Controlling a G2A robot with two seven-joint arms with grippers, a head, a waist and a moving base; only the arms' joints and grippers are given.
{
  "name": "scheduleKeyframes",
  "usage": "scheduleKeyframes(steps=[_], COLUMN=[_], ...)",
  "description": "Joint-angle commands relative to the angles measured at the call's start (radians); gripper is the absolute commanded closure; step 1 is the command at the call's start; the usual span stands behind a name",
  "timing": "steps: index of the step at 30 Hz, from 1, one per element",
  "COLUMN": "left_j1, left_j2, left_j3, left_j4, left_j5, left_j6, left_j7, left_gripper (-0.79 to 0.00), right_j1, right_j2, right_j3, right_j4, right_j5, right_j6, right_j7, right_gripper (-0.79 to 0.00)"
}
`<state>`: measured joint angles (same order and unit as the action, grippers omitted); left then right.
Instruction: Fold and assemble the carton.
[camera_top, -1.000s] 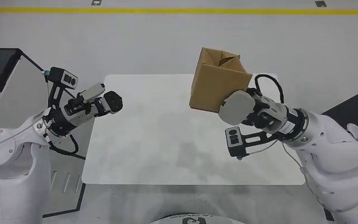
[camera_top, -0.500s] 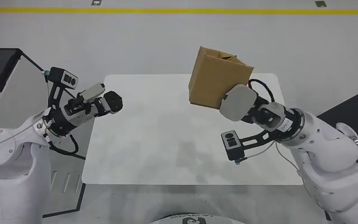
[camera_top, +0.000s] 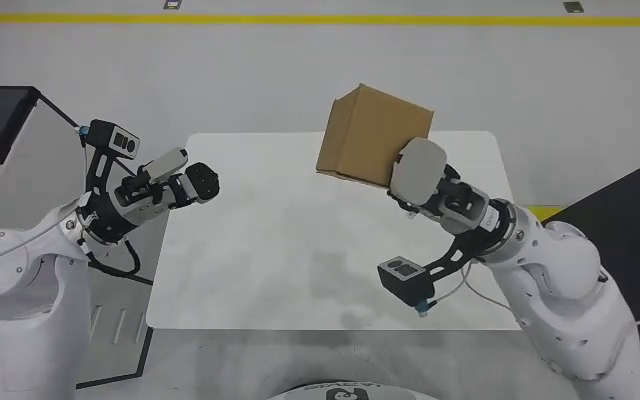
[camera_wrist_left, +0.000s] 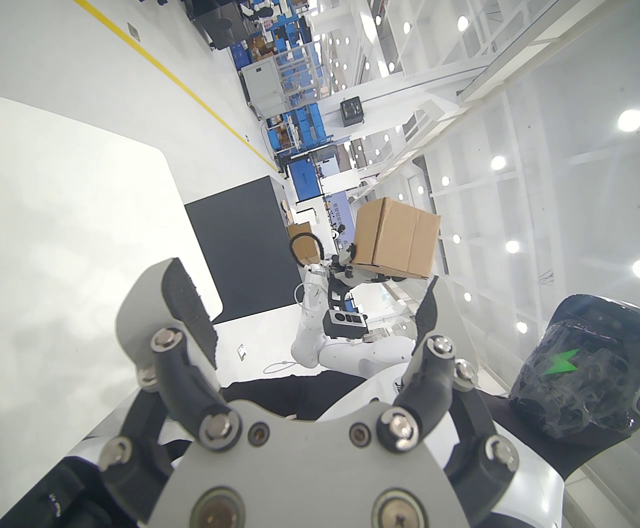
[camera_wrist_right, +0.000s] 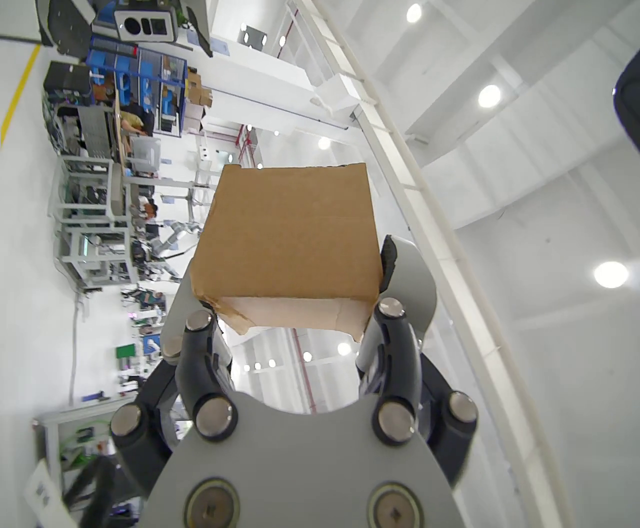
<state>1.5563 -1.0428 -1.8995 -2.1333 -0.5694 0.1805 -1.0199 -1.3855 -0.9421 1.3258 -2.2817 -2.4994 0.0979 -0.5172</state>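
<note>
White desk (camera_top: 260, 260) on pale grey floor (camera_top: 250, 80), yellow line (camera_top: 300, 19) along the far side, blue storage racks (camera_wrist_left: 305, 115) beyond it, white beamed ceiling (camera_wrist_right: 550, 150) overhead, round lights (camera_wrist_right: 611, 274) on.

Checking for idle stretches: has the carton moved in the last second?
Yes. The carton, in the right gripper, has shifted left, away from the table's far right corner, and tipped over.

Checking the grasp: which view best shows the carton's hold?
Right wrist view: carton close up, clamped in the right end effector. Top view shows one pad against it; left wrist view shows it small and far.
</note>
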Motion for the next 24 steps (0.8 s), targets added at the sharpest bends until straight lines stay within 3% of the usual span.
scheduleKeyframes(steps=[1, 4, 7, 10, 16, 22, 23, 24], left_j1=[0.0, 0.0, 0.0, 0.0, 0.0, 0.0, 0.0, 0.0], left_j2=[0.0, 0.0, 0.0, 0.0, 0.0, 0.0, 0.0, 0.0], left_j3=[0.0, 0.0, 0.0, 0.0, 0.0, 0.0, 0.0, 0.0], left_j4=[0.0, 0.0, 0.0, 0.0, 0.0, 0.0, 0.0, 0.0], left_j5=[0.0, 0.0, 0.0, 0.0, 0.0, 0.0, 0.0, 0.0], left_j6=[0.0, 0.0, 0.0, 0.0, 0.0, 0.0, 0.0, 0.0], left_j7=[0.0, 0.0, 0.0, 0.0, 0.0, 0.0, 0.0, 0.0], left_gripper=[-0.785, -0.785, -0.785, -0.785, -0.785, -0.785, -0.785, -0.785], right_j1=[0.0, 0.0, -0.018, -0.034, -0.033, -0.033, -0.037, -0.052], right_j2=[0.0, 0.0, -0.005, -0.012, -0.019, -0.019, -0.02, -0.028], right_j3=[0.001, 0.001, -0.011, -0.003, 0.017, 0.017, 0.013, -0.006], right_j4=[0.0, 0.0, 0.016, 0.064, 0.115, 0.115, 0.114, 0.112], right_j5=[-0.016, -0.016, 0.081, 0.291, 0.668, 0.668, 0.689, 0.825], right_j6=[0.002, 0.002, -0.006, -0.019, -0.211, -0.211, -0.211, -0.203], right_j7=[-0.001, -0.001, 0.006, -0.004, -0.011, -0.011, -0.01, -0.013], right_gripper=[0.0, 0.0, 0.0, 0.0, 0.0, 0.0, 0.0, 0.0])
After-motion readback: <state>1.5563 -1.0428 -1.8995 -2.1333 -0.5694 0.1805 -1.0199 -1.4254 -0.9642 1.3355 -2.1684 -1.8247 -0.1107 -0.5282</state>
